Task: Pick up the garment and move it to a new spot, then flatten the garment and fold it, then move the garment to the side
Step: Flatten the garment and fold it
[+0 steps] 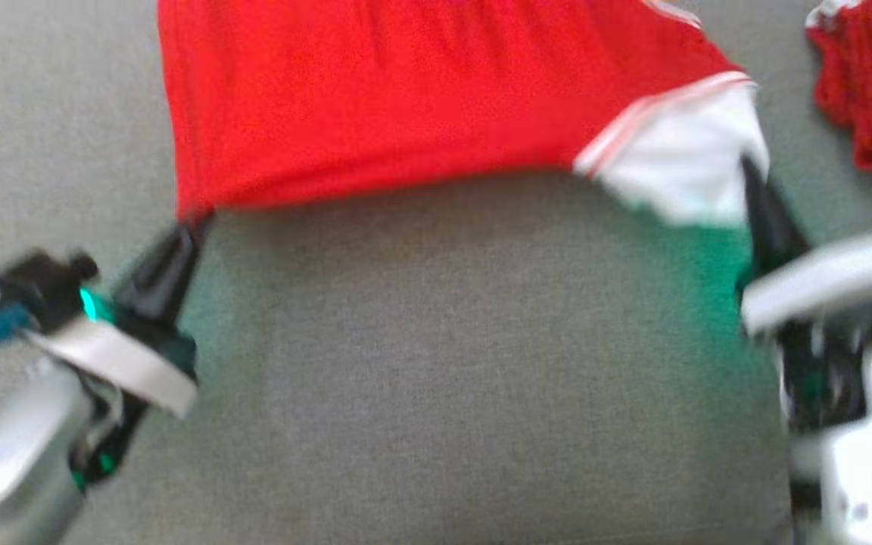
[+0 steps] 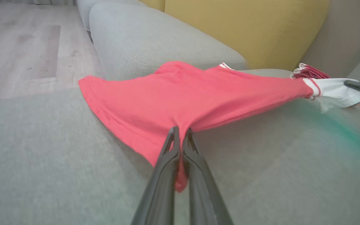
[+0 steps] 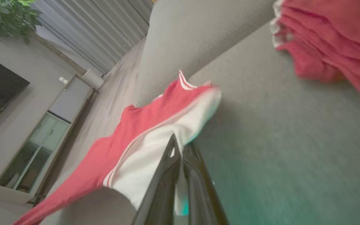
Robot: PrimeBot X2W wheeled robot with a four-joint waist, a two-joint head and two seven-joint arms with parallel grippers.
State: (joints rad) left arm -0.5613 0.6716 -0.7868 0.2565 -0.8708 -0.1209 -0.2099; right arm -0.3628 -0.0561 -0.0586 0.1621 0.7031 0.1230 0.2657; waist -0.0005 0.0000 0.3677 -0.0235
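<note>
The garment (image 1: 406, 98) is a red top with a white panel and thin red-and-white stripes, stretched across the grey sofa seat (image 1: 436, 363). My left gripper (image 1: 194, 218) is shut on its lower left red corner. In the left wrist view the red cloth (image 2: 180, 100) is pinched between that gripper's (image 2: 180, 131) dark fingers. My right gripper (image 1: 748, 170) is shut on the white panel at the lower right corner. The right wrist view shows its fingertips (image 3: 180, 142) clamped on that white cloth (image 3: 155, 153). Between the two grips the near edge hangs taut well above the seat.
A second pile of red clothes (image 1: 871, 91) lies at the far right of the seat, close to my right arm. A yellow back cushion (image 2: 245, 28) and grey sofa cushions (image 2: 155, 40) rise behind the garment. Wooden floor (image 2: 20, 47) lies beyond the sofa.
</note>
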